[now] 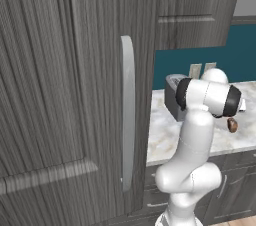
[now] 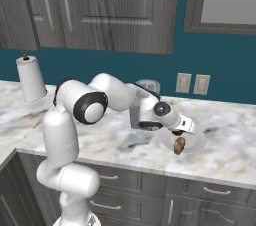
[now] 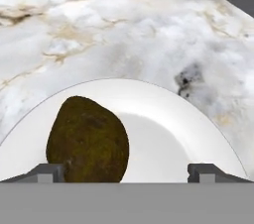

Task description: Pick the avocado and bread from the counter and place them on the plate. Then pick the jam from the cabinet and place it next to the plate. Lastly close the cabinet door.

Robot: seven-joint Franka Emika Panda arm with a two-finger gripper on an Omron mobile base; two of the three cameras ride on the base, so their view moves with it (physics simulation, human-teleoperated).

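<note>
A dark brown-green avocado (image 3: 88, 141) lies on the white plate (image 3: 168, 129), on its left side. My gripper (image 3: 126, 171) hovers just above it, open, with its fingertips (image 3: 49, 171) wide apart and nothing clamped between them. From the right base view the avocado (image 2: 179, 145) sits just under the gripper (image 2: 181, 136), on the plate (image 2: 199, 142) on the marble counter (image 2: 230, 145). The avocado (image 1: 232, 125) also appears in the left base view, below the hand. The cabinet door (image 1: 65, 95) with its pale bar handle (image 1: 127, 115) stands swung open at the left. The bread and the jam are out of view.
A grey boxy appliance (image 2: 146, 90) stands on the counter behind the arm. A paper towel roll (image 2: 31, 77) is at the far left. Wall outlets (image 2: 192, 83) sit on the teal backsplash. Low grey cupboards (image 2: 200, 205) run below the counter edge.
</note>
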